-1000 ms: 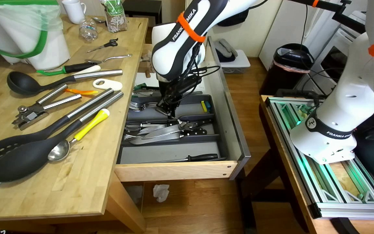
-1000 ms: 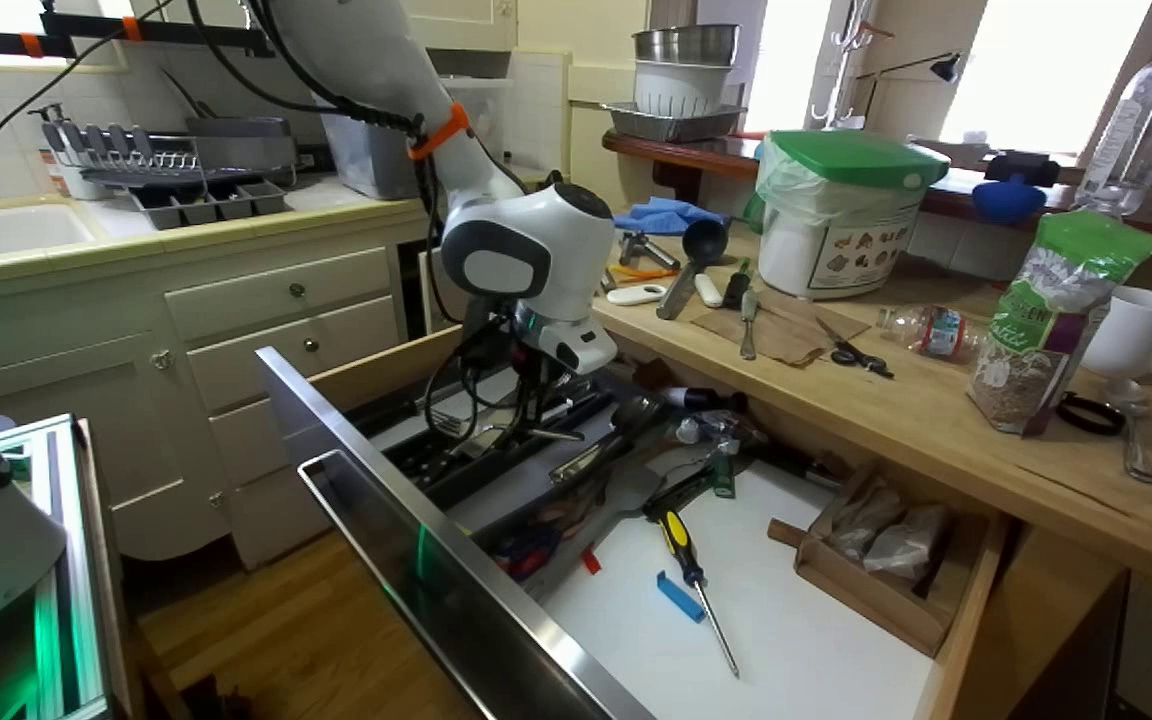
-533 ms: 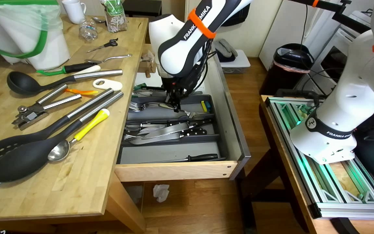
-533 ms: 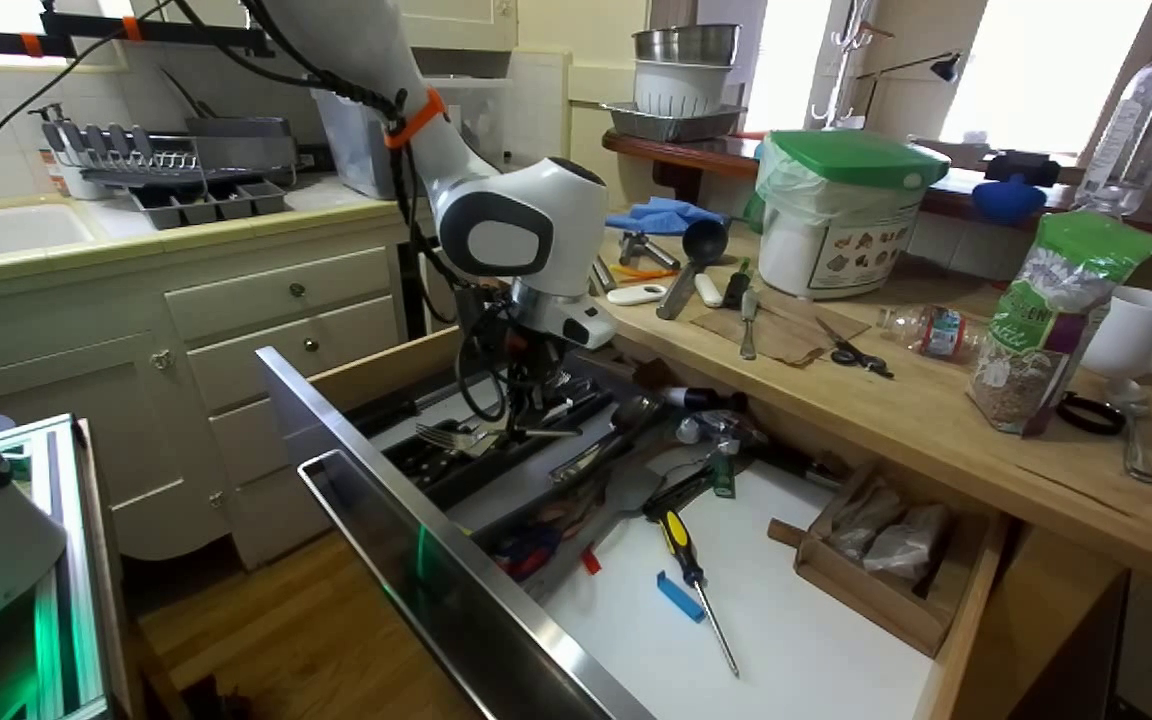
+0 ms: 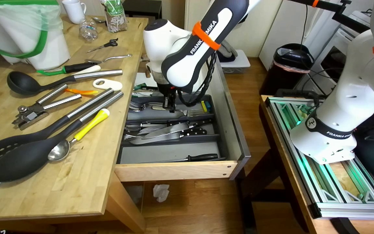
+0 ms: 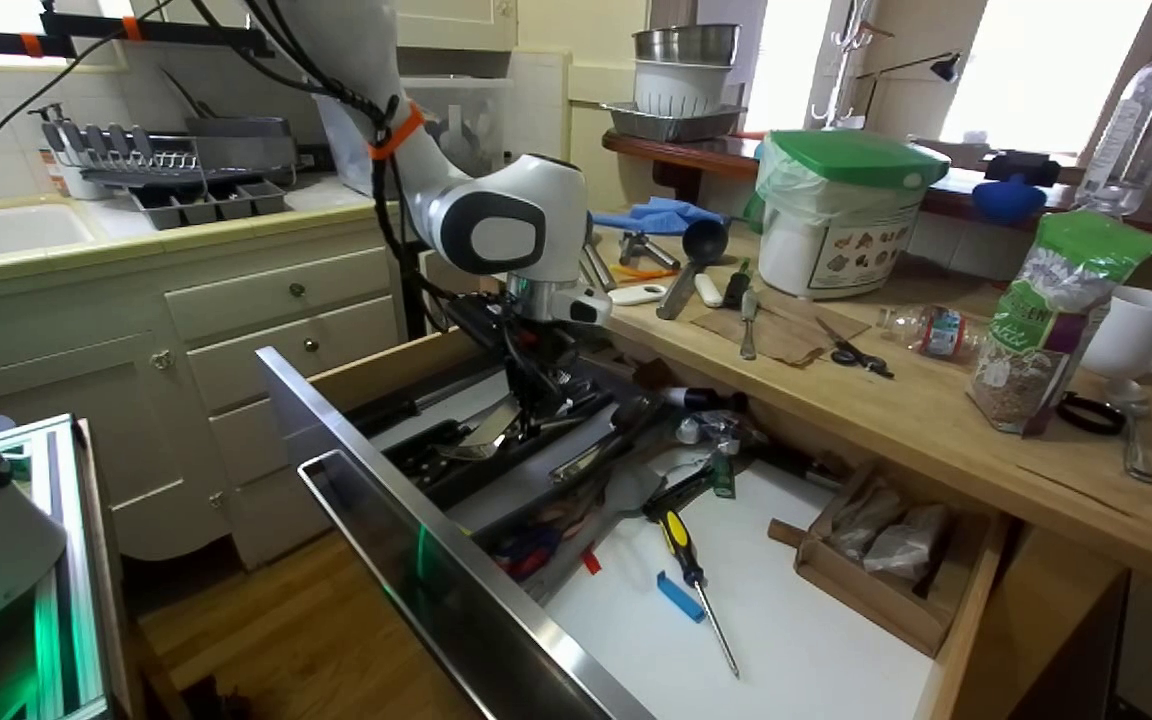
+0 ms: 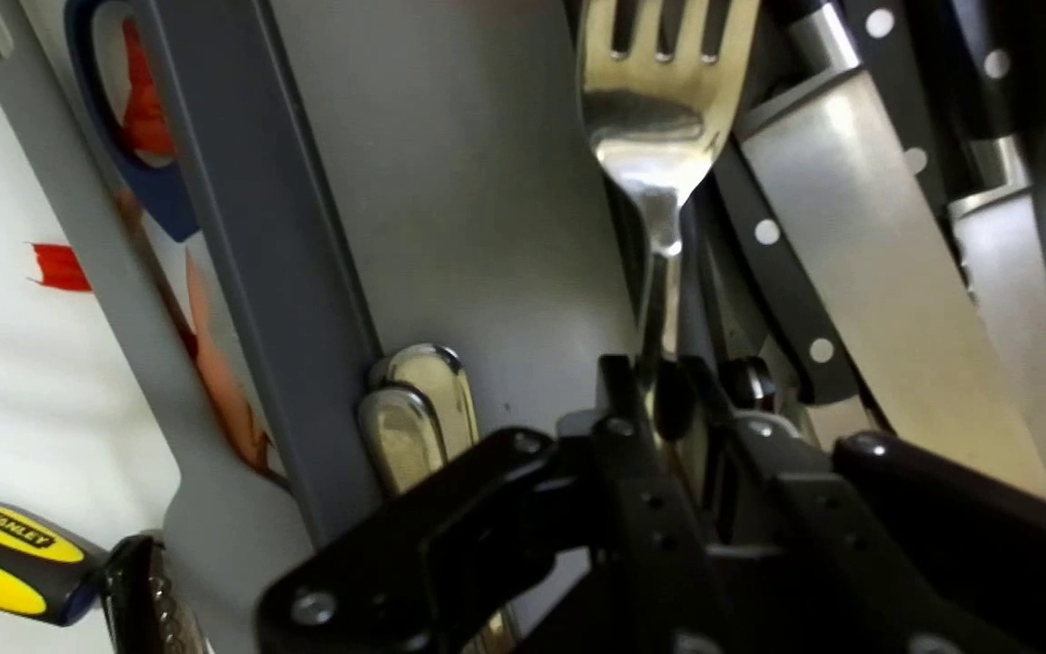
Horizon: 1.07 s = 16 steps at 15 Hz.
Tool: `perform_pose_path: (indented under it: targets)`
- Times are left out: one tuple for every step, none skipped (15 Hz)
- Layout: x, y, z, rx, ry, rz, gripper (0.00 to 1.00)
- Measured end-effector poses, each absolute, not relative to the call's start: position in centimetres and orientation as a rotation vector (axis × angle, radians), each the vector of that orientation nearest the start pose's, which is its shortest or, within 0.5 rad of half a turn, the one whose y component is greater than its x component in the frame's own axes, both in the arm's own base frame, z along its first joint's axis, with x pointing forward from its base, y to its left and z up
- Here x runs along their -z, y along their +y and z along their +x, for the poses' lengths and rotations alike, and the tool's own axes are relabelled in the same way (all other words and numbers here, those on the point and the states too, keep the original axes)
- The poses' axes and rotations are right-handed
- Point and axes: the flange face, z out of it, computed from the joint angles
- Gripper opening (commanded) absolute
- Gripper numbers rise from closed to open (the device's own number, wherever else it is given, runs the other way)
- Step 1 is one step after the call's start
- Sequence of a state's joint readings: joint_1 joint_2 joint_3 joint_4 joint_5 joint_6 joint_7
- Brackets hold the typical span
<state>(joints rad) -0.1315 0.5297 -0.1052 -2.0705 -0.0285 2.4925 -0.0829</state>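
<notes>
- Wooden counter [image 5: 76, 191] above a pulled-out drawer [image 5: 177, 170]; green-lidded bin [image 6: 831, 235], white mug [image 6: 1141, 335] and green-topped bag [image 6: 1051, 325] standing on it.
- Lying on the same counter: black ladle [image 5: 28, 85], yellow-handled scoop [image 5: 91, 126].
- Divided grey tray [image 7: 255, 245] inside the drawer, visible in both exterior views and from the wrist.
- Gripper [image 7: 656, 368] pointing down over the tray. Jaws together on a fork [image 7: 657, 145], clamped around its handle a little below the neck.
- Fork position: over the tray, tines facing away from the jaws toward the top of the wrist view. Head lined up with the edge between the wide compartment [image 7: 487, 209] and the knives [image 7: 886, 263]. Contact with anything beneath: cannot tell.
- Knives right of the fork in wrist view, black-handled, blades side by side, slanting toward lower right.
- Left of the fork, within the wide compartment: rounded metal cutlery ends [image 7: 403, 436], overlapping, close by the tray wall.
- Outside the tray, same drawer: grey spatula [image 7: 232, 536], yellow-and-black screwdriver [image 6: 679, 545], brown box [image 6: 866, 600] holding crumpled plastic bags [image 6: 906, 540].
</notes>
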Motion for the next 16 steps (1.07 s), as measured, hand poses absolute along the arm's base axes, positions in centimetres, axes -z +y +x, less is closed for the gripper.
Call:
perform_pose_path:
  targets:
    - [-16.04, -13.48, 55.99, -0.182, 0.154, -3.191, 0.04]
    - [-15.78, -13.48, 56.04, -0.172, 0.135, -3.196, 0.15]
    - [-15.53, -13.55, 56.03, -0.169, 0.136, -3.196, 0.15]
    - [-15.40, -13.65, 56.00, -0.171, 0.139, -3.196, 0.15]
    - [-15.38, -13.73, 55.98, -0.171, 0.141, -3.195, 0.15]
    - [-15.40, -13.78, 55.99, -0.170, 0.142, -3.195, 0.04]
    - [-15.41, -13.78, 56.00, -0.170, 0.142, -3.195, 0.04]
    - [-15.41, -13.77, 56.00, -0.170, 0.142, -3.195, 0.04]
    - [-15.41, -13.76, 56.01, -0.170, 0.139, -3.196, 0.04]
    - [-15.43, -13.75, 56.04, -0.170, 0.129, -3.199, 0.04]
    - [-15.47, -13.76, 56.08, -0.171, 0.110, -3.207, 0.04]
    - [-15.52, -13.79, 56.12, -0.175, 0.087, -3.217, 0.04]
    - [-15.58, -13.86, 56.17, -0.178, 0.061, -3.229, 0.04]
    - [-15.69, -13.98, 56.26, -0.180, 0.031, -3.240, 0.04]
    - [-15.84, -14.09, 56.40, -0.180, 0.002, -3.249, 0.04]
    - [-16.02, -14.19, 56.59, -0.177, -0.029, -3.257, 0.04]
